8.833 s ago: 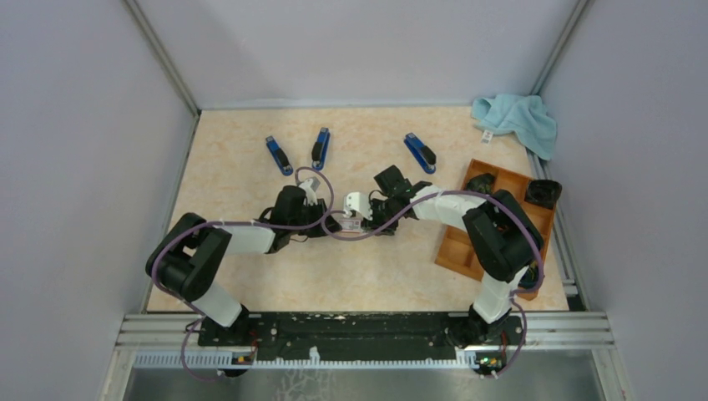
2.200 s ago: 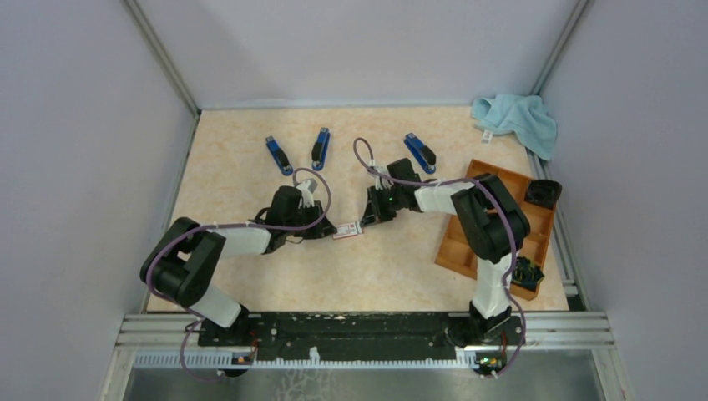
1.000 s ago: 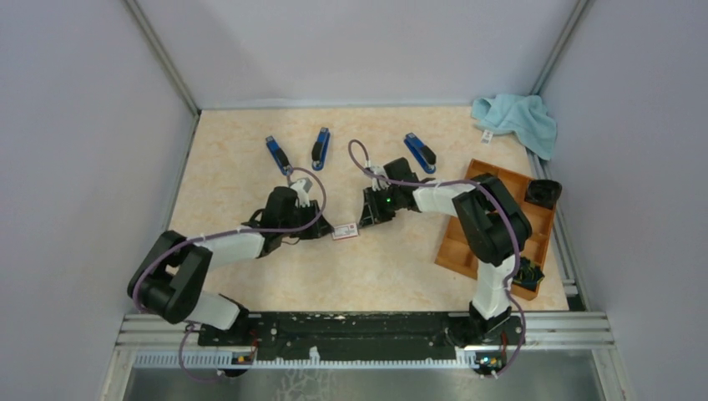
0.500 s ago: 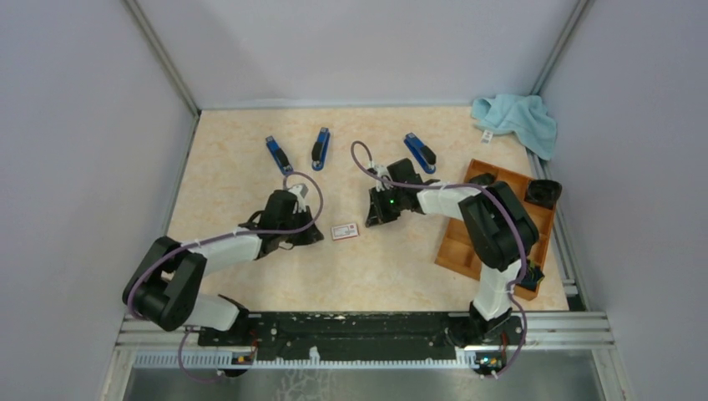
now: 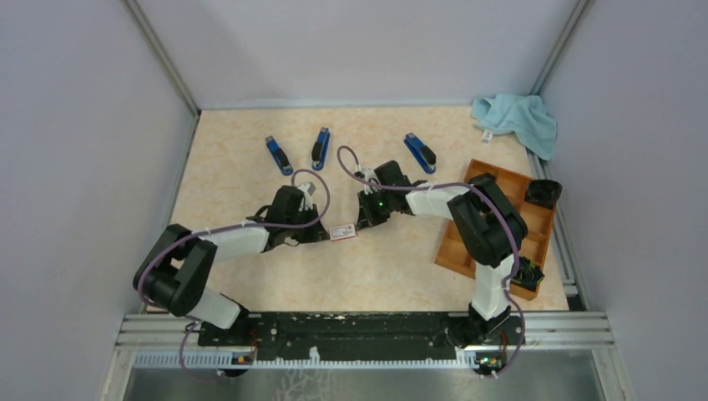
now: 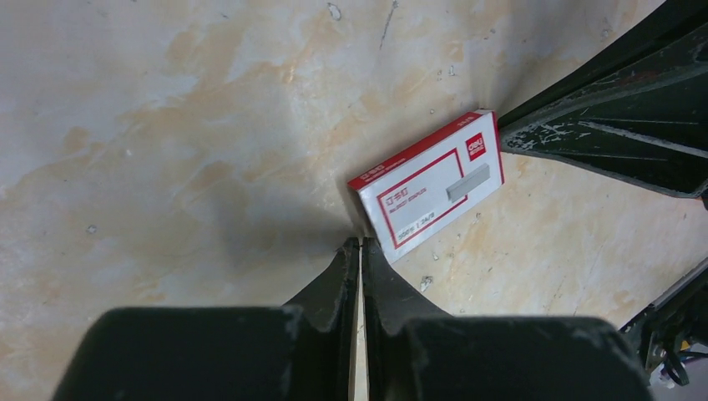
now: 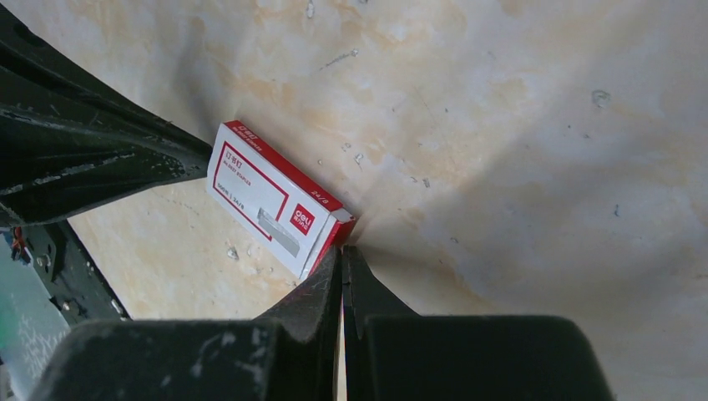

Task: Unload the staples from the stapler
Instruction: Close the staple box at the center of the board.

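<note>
Two claws pinched together, empty: left claw (image 6: 360, 244) & right claw (image 7: 341, 251) tips at opp. corners of white-red box (image 6: 430, 190) on bench (image 6: 167, 125).

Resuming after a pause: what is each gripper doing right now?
left gripper: shut, holding nothing, tips at the white box.
right gripper: shut, holding nothing.

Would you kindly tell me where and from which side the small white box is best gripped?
I'd grip the box across its two long sides, coming straight down from above: it lies flat on the table, label up, and the short width suits narrow jaws.
</note>
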`<state>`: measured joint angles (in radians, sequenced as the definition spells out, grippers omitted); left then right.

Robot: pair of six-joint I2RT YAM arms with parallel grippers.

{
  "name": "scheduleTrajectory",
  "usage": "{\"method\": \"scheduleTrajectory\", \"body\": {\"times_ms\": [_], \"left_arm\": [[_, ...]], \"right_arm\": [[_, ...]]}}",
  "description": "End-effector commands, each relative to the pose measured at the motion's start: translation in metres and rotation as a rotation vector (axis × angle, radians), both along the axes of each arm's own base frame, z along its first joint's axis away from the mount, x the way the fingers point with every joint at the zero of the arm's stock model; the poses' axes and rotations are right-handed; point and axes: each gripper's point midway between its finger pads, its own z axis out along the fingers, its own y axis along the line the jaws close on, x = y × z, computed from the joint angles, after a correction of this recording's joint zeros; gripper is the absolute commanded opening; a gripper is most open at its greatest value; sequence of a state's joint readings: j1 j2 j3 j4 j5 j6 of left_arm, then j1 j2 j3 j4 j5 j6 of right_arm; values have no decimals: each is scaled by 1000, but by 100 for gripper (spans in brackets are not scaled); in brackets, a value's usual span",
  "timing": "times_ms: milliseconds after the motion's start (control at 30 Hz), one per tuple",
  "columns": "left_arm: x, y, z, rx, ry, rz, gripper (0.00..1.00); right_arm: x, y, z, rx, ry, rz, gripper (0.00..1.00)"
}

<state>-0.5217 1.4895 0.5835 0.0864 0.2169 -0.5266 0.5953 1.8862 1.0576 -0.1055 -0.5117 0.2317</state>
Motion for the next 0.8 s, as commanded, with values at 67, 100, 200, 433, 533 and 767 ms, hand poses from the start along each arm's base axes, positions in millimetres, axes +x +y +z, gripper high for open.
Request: {"method": "scheduleTrajectory", "body": {"times_ms": [67, 100, 200, 433, 533, 767], "left_arm": [[-5, -10, -7, 7, 32, -43, 9], [-5, -10, -7, 6, 33, -45, 9], [-5, -12, -9, 5, 36, -47, 9], [-5, -13, -12, 9, 42, -56, 10], [-5, -13, -12, 11, 45, -58, 10], [-5, -14, -12, 18, 53, -73, 12]], "right_arm": [[4, 16, 9, 25, -30, 23, 0], [5, 16, 9, 25, -32, 23, 0], [4, 17, 10, 30, -31, 26, 0], [1, 20, 12, 47, -17, 34, 0], [1, 22, 16, 63, -14, 38, 0], [8, 16, 21, 40, -47, 20, 0]]}}
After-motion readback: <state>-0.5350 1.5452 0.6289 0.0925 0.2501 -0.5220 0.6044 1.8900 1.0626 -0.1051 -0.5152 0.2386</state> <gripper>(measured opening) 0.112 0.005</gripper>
